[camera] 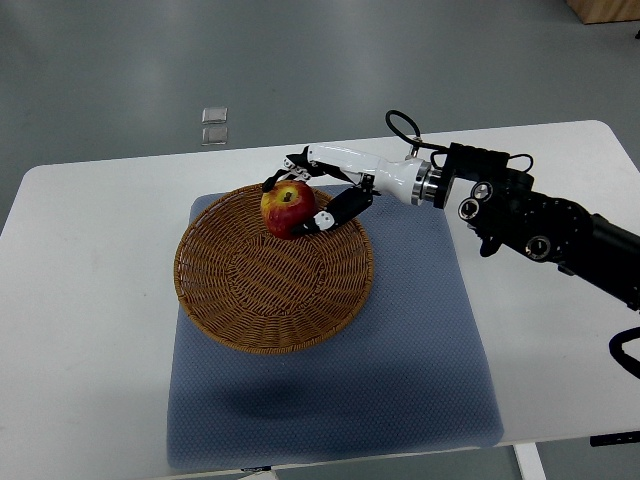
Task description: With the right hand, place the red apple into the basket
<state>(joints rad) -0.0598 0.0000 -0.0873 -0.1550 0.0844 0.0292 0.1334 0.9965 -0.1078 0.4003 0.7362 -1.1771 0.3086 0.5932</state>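
A red and yellow apple [288, 209] is held above the far part of a round wicker basket [250, 290], near its rim. My right hand [305, 195] reaches in from the right and its fingers are curled around the apple, one finger behind it and the thumb at its right side. The white forearm and black arm stretch back to the right edge. The left arm is out of view.
The basket lies on a blue-grey mat [420, 340] on a white table [80, 300]. Two small clear squares [214, 124] lie on the grey floor beyond the table's far edge.
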